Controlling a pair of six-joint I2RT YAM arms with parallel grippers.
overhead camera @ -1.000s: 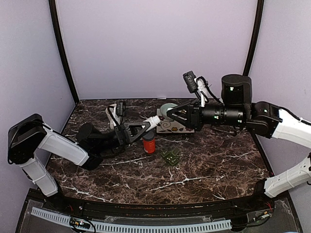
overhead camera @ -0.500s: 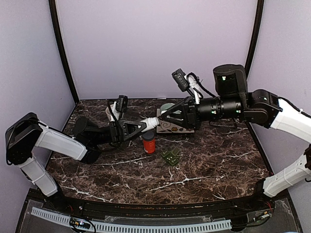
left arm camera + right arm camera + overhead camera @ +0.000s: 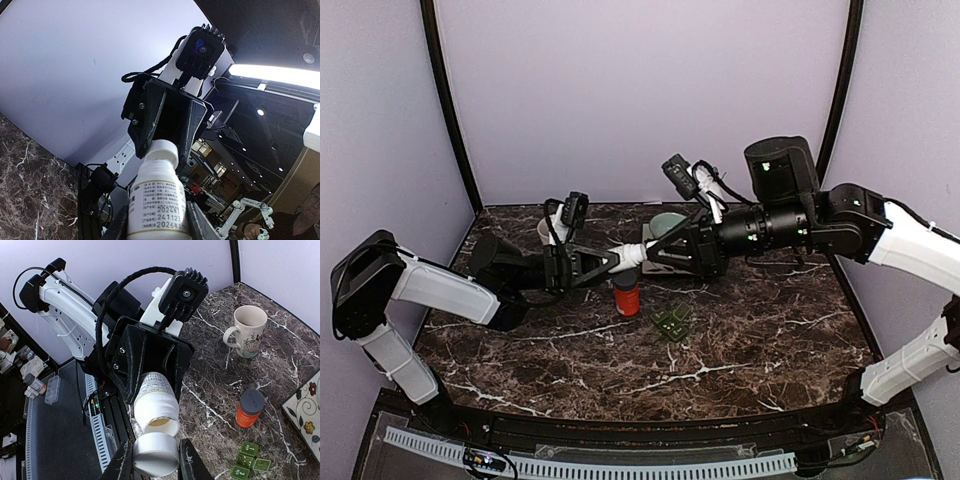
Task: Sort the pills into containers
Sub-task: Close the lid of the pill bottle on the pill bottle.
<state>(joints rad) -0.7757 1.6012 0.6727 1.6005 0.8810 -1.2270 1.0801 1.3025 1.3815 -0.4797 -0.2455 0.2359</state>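
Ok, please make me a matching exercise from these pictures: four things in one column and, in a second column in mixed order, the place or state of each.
Things
1. white pill bottle
2. white cap
3. orange bottle
4. green pill box

Places or states
A. stands upright on the table, dark lid on
B. held in the right hand
C. lies on the table, joined square compartments
D. held in the left hand, mouth open

Pairs: 1-D, 2-B, 3-A, 4-C
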